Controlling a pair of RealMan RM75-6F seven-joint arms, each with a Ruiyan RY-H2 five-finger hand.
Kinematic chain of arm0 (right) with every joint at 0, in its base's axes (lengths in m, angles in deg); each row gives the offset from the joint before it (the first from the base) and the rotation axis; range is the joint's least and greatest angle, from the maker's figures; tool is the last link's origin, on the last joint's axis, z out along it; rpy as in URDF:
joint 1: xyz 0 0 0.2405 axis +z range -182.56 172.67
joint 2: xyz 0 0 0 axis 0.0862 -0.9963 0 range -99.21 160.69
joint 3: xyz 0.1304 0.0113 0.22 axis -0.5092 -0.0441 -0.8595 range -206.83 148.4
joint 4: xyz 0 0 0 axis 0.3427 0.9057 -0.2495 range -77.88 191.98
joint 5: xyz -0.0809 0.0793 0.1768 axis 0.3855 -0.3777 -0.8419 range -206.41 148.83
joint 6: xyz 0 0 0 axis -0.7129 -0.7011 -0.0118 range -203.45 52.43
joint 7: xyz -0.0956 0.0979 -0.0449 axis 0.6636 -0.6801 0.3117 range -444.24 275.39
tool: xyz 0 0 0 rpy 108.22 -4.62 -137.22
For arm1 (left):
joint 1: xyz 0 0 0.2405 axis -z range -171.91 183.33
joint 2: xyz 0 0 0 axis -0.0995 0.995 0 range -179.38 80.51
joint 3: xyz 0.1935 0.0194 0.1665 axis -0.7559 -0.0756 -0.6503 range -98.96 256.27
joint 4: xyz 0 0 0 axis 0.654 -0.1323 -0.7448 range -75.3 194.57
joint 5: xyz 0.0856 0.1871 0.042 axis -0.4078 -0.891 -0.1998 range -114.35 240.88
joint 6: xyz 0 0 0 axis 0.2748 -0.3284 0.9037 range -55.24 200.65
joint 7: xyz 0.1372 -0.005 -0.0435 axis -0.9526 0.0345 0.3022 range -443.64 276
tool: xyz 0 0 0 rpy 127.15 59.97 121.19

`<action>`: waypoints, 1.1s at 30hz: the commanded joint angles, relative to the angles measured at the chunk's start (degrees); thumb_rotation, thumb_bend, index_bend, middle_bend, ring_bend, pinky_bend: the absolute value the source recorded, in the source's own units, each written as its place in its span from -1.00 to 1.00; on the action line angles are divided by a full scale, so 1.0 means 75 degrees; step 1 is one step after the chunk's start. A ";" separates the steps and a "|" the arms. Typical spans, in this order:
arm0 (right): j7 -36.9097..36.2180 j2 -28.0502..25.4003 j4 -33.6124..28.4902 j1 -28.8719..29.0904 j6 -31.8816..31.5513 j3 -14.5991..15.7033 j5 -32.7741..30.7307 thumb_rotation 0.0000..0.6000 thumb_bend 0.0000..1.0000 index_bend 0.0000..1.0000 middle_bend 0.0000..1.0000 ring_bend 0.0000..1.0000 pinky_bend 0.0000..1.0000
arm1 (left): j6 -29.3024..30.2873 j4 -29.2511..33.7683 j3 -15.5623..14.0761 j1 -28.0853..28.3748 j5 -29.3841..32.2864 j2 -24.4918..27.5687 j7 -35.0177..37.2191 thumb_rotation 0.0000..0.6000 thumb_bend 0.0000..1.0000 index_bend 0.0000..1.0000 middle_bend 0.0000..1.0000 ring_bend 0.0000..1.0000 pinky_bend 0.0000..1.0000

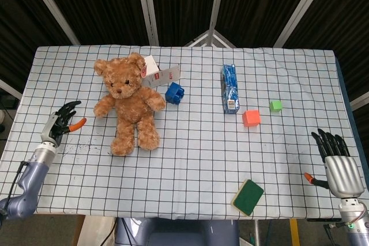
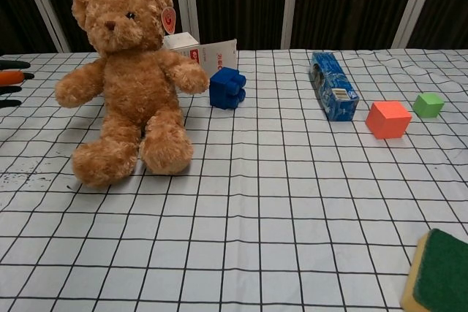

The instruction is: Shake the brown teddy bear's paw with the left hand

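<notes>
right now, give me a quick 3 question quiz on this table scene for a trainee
1. True or false: the left hand is gripping the teddy bear by its paw.
2. Which thing lies nearest the table's front edge? A) green cube B) green sponge C) blue block
3. Fill in: the orange cube sits between the blue box and the ____ cube.

Key
1. False: the hand is open beside the bear, apart from its paw.
2. B
3. green
</notes>
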 commanded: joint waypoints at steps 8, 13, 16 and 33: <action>0.0135 0.0051 -0.0004 0.0061 0.0133 -0.0020 -0.0117 1.00 -0.80 -1.00 -1.00 -1.00 -1.00 | -0.0564 -0.0754 0.0259 0.0567 0.0284 -0.0679 -0.0048 1.00 -0.27 -0.42 -0.61 -1.00 -1.00; 0.0170 0.0058 -0.0014 0.0079 0.0179 -0.0019 -0.0148 1.00 -0.80 -1.00 -1.00 -1.00 -1.00 | -0.0617 -0.0959 0.0317 0.0697 0.0566 -0.0906 -0.0371 1.00 -0.27 -0.42 -0.61 -1.00 -1.00; 0.0176 0.0058 -0.0014 0.0089 0.0204 -0.0016 -0.0162 1.00 -0.80 -1.00 -1.00 -1.00 -1.00 | -0.0642 -0.1039 0.0329 0.0742 0.0686 -0.1007 -0.0524 1.00 -0.27 -0.42 -0.61 -1.00 -1.00; 0.0206 0.0082 0.0009 0.0160 0.0342 -0.0027 -0.0250 1.00 -0.80 -1.00 -1.00 -1.00 -1.00 | -0.0516 -0.1392 0.0451 0.0847 0.1023 -0.1522 -0.1162 1.00 -0.16 -0.30 -0.43 -1.00 -1.00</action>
